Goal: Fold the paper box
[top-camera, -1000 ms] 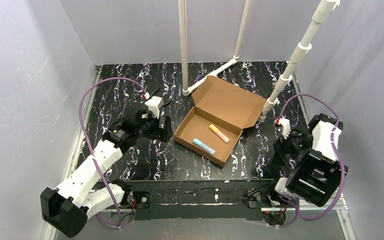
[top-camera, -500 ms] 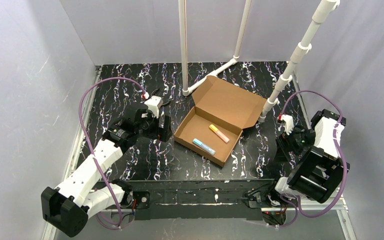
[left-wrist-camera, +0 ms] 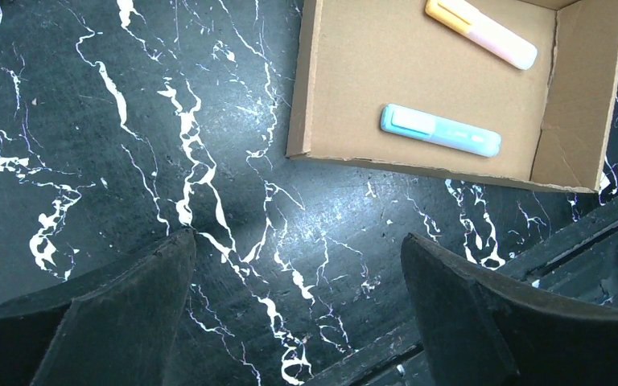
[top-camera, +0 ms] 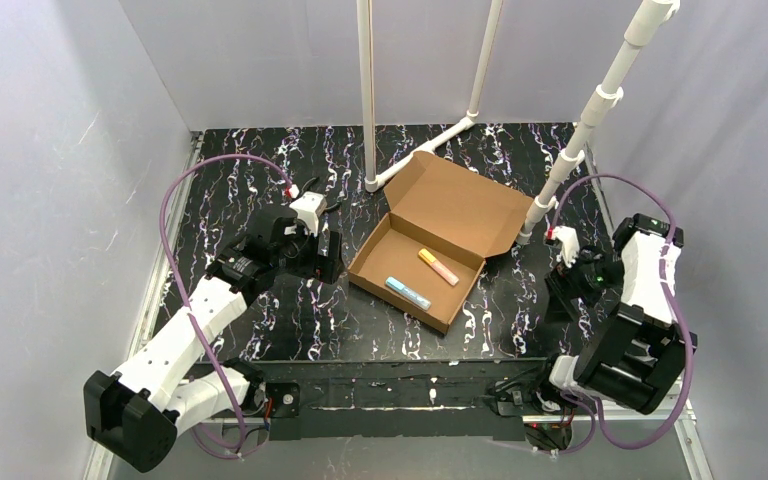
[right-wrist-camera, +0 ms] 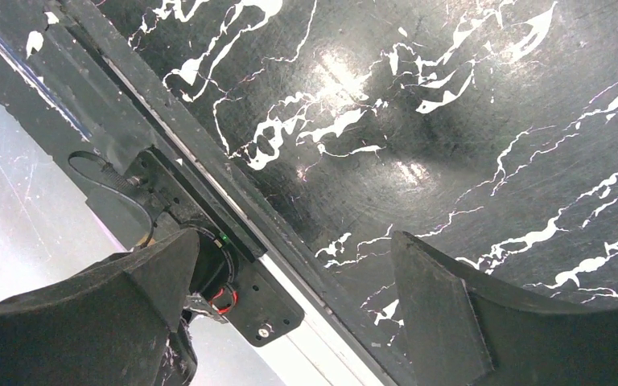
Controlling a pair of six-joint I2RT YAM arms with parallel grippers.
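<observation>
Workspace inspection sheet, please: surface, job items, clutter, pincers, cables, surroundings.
Surface: black table with white veining.
Job's things: paper box, walls up, lid open.
Clutter: blue highlighter and orange highlighter inside the box, apart.
Pincers: left pincer open beside the box; right pincer open over the table's edge; both empty.
Cables: purple cables loop over each arm, clear of the box.
Surroundings: white pipes, grey walls.

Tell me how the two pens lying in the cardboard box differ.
The blue pen is one pale blue colour; the orange-pink pen has an orange end and a pink end. The blue pen lies nearer the front wall of the box, the orange-pink pen deeper in, toward the open lid. Both lie flat on the box floor, apart, untouched.
</observation>
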